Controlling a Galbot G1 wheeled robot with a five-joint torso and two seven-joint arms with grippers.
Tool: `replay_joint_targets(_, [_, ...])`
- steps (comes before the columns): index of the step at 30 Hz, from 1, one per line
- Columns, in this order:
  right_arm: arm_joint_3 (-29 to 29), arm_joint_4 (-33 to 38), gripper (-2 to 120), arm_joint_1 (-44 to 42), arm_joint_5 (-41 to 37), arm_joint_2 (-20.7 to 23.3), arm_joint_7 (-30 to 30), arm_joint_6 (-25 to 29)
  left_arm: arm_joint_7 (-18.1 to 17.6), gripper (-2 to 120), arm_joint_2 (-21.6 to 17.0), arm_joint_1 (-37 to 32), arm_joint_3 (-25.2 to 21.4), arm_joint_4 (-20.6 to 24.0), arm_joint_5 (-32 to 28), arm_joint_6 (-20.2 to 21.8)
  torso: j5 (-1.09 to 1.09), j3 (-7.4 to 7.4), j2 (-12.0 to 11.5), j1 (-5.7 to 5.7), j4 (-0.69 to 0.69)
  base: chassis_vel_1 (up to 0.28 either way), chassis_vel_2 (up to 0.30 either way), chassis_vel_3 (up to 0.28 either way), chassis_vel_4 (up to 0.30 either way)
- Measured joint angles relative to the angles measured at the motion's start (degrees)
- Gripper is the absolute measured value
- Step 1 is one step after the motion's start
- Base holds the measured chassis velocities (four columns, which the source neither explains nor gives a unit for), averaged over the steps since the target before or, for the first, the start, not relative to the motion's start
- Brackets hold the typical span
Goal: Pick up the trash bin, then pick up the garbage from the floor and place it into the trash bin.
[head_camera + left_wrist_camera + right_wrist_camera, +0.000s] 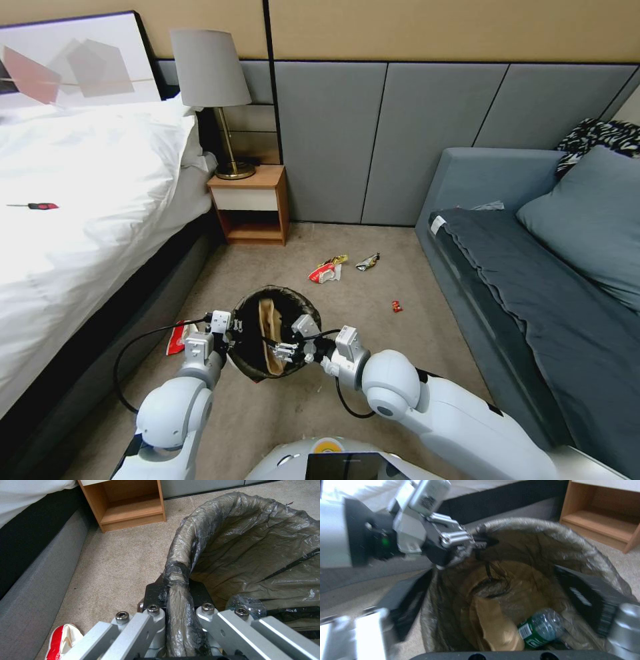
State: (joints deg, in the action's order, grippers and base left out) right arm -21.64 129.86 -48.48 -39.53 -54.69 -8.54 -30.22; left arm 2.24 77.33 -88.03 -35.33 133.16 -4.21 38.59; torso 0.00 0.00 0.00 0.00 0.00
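The round white plastic trash bin with its dark bag liner hangs above the carpet floor, holding a tan paper bag. The left gripper pinches its 9 o'clock rim; the right gripper hovers spread over its mouth. A red-and-white snack packet, silvery wrapper and tiny red scrap lie at 1 o'clock.

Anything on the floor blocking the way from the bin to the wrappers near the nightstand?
Nothing visible. Bare carpet lies between the trash bin, held at its rim by the left end effector, and the red-and-white snack packet and silvery wrapper.
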Motion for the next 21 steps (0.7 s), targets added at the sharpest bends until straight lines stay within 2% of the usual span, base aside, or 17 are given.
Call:
replay_joint_targets(10, [5.3, 3.6, 100, -0.1, -3.4, 1.4, 2.5, 1.5, 0.0, 4, 0.1, 0.1, 0.0, -0.2, 0.0, 0.1, 0.0, 0.0, 0.0, 0.0, 0.0, 0.0, 0.0, 0.0, 0.0])
replay_joint_targets(13, [10.4, 5.6, 100, -1.9, -4.4, 2.6, 4.4, 3.6, 0.0, 4, 0.2, 0.1, 0.0, -0.2, 0.0, 0.1, 0.0, 0.0, 0.0, 0.0, 0.0, 0.0, 0.0, 0.0, 0.0])
replay_joint_targets(15, [11.8, 6.1, 100, -2.5, -4.6, 3.0, 4.4, 4.8, 0.1, 4, 0.2, 0.1, 0.0, -0.3, 0.0, 0.1, 0.01, 0.0, 0.0, 0.0, 0.0, 0.0, 0.0, 0.0, 0.0])
replay_joint_targets(17, [15.9, 7.6, 100, -4.6, -4.6, 3.8, 3.4, 7.4, 0.1, 4, 0.2, 0.1, -0.2, -0.4, 0.1, 0.1, 0.01, 0.0, 0.0, 0.0, 0.0, 0.0, 0.0, 0.0, 0.0])
replay_joint_targets(18, [15.9, 7.6, 100, -4.6, -4.6, 3.8, 3.4, 7.4, 0.1, 4, 0.2, 0.1, -0.2, -0.4, 0.1, 0.1, 0.01, 0.0, 0.0, 0.0, 0.0, 0.0, 0.0, 0.0, 0.0])
replay_joint_targets(21, [23.2, 9.1, 100, -8.2, -3.6, 4.1, 1.0, 9.1, 0.2, 4, 0.3, -0.1, -0.4, -0.4, 0.1, -0.1, 0.01, 0.0, 0.0, 0.0, -0.01, 0.0, 0.0, 0.0, 0.0])
